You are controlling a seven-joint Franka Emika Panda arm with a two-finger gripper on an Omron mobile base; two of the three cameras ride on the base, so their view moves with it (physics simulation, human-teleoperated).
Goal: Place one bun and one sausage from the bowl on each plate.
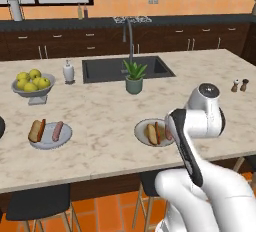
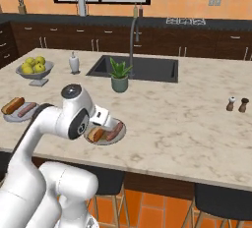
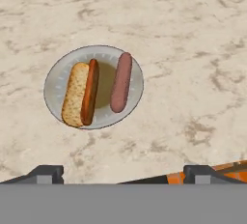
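Both small round pale grey plates, one point(image 1: 50, 143) near the surface's left front edge and one point(image 3: 58, 80) below the spread, empty jaws, are seen carrying an oblong orange-brown bun point(image 3: 79, 95) and slim pinkish sausage point(image 3: 121, 82). Placing is judged complete; only retreat remains.

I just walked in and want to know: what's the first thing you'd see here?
The big white robot arm bends over the marble counter's near edge. Two plates catch the eye next: one plate right below the gripper and another plate to the left, each with a bun and a sausage.
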